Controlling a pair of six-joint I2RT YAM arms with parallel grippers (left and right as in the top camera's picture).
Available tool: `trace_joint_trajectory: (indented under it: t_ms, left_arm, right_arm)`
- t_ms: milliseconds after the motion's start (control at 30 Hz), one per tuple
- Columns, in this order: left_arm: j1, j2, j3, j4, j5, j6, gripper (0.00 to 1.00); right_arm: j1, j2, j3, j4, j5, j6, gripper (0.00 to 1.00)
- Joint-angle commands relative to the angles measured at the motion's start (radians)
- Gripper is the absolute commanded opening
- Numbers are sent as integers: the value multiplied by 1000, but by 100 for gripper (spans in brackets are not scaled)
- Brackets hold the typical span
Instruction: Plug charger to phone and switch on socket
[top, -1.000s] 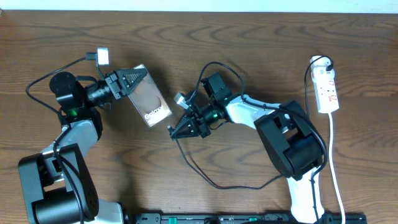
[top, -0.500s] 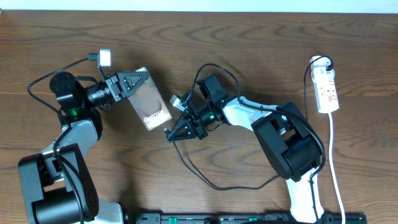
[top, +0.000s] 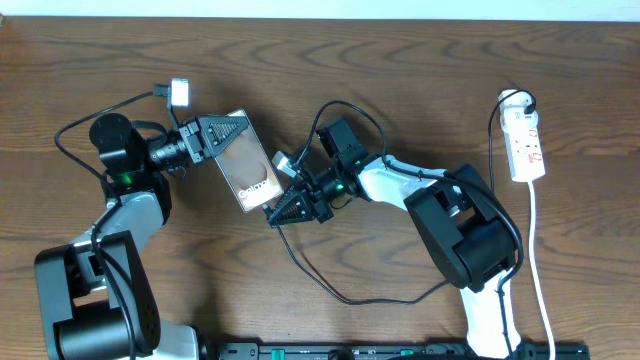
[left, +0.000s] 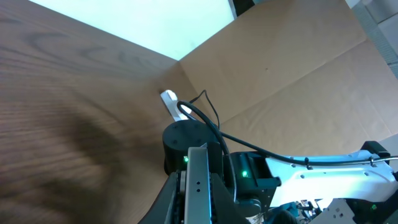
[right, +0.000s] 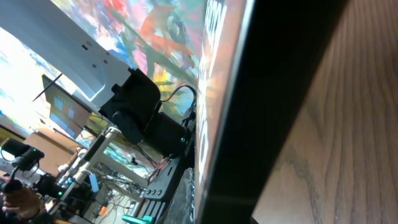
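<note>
The phone (top: 252, 173), dark with white "Galaxy" lettering, is held tilted above the table. My left gripper (top: 218, 134) is shut on its upper end. In the left wrist view the phone's silver edge (left: 198, 171) stands between the fingers (left: 198, 205). My right gripper (top: 279, 212) is shut on the charger, and its tip is right at the phone's lower end. The plug tip is hidden. The black cable (top: 335, 292) loops over the table below it. The phone's dark edge (right: 273, 93) fills the right wrist view beside my finger (right: 186, 199). The socket (top: 526, 140) lies at the far right.
The socket's white cord (top: 540, 270) runs down the right side to the front edge. The right arm's base (top: 470, 235) stands between the cable loop and the socket. The left arm's base (top: 95, 300) is at the front left.
My left gripper has carried the phone to the right, toward my right gripper. The right gripper's tip, apart from the phone before, now meets its lower end.
</note>
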Motion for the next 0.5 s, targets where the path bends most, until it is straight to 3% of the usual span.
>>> trace_joint_trajectory:
  t_ms: [0, 467]
  left_arm:
    - [1, -16, 20, 9, 7, -13, 8]
    - [1, -16, 20, 8, 18, -13, 7]
  right_arm:
    - [11, 3, -4, 0, -10, 8, 1]
    - [10, 3, -4, 4, -10, 8, 1]
